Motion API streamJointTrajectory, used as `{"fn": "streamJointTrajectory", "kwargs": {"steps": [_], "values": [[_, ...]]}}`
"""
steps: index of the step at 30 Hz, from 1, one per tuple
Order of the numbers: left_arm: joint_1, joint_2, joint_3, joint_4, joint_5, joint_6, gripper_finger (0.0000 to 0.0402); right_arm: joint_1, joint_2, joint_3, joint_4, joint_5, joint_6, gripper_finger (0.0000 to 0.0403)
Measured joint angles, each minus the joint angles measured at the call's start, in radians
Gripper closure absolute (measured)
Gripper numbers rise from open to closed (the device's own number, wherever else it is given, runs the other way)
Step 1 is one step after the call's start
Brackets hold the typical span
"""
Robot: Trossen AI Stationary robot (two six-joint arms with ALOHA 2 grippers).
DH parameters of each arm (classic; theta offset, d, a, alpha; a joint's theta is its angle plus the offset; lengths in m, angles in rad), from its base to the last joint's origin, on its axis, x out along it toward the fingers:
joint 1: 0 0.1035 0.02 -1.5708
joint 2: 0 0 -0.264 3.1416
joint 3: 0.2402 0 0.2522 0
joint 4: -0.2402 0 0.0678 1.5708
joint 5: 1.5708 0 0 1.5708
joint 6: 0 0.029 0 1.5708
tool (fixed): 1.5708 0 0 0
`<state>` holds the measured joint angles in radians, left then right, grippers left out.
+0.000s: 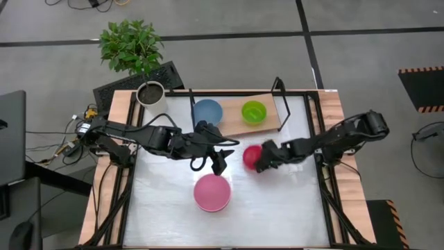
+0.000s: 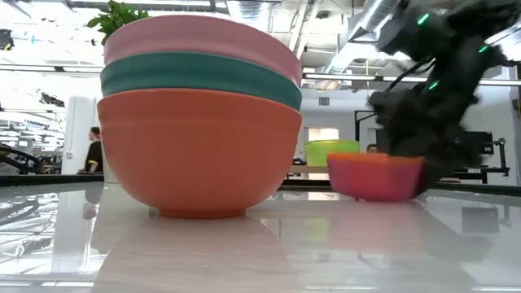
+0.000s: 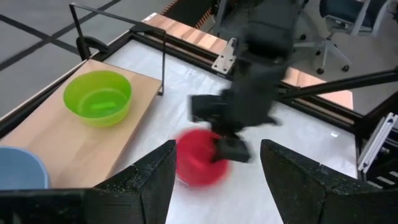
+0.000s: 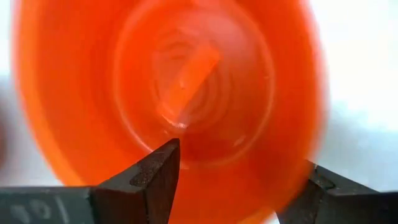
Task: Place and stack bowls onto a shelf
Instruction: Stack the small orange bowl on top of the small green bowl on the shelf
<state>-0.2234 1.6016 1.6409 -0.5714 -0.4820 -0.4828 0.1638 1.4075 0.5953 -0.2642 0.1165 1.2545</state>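
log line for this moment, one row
shelf: blue bowl, green bowl | right gripper: jaws open at red bowl, on table | left gripper: open, empty | pink stack: waiting

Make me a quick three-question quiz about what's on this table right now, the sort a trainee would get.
1. True or false: the shelf holds two bowls.
2. Which bowl sits at the right gripper?
A. the blue bowl
B. the red bowl
C. the green bowl
3. Fill in: seen from table height, the stack of bowls runs, top to bottom, pink, teal, ____.

Key
1. True: the blue and the green one stand side by side on it.
2. B. One finger reaches inside that bowl, the other is outside its rim, and the jaws stand open. The left gripper waits nearby, open and empty.
3. Orange.
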Motion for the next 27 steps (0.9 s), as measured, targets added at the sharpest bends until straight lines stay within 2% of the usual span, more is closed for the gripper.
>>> {"fn": "streamJointTrajectory", "kwargs": {"steps": [6,9,13,19,23,27], "values": [[0.000,0.000,0.000,-0.001,-0.001,0.027,0.0184,0.172,-0.080,0.090,-0.122,0.001,0.147,0.0161],[0.004,0.000,0.000,0.000,-0.011,0.041,0.0184,0.219,-0.102,0.152,-0.247,0.084,0.176,0.0161],[0.006,0.000,0.000,0.001,0.001,0.044,0.0184,0.220,-0.125,0.227,-0.377,0.185,0.158,0.0161],[0.017,0.058,0.000,0.012,0.214,0.104,0.0184,0.266,-0.181,0.353,-0.495,0.284,0.111,0.0161],[0.022,0.148,-0.001,0.115,0.372,0.164,0.0184,0.348,-0.230,0.442,-0.599,0.348,0.170,0.0161],[0.025,0.247,-0.001,0.225,0.466,0.239,0.0184,0.462,-0.276,0.516,-0.677,0.427,0.251,0.0161]]}}
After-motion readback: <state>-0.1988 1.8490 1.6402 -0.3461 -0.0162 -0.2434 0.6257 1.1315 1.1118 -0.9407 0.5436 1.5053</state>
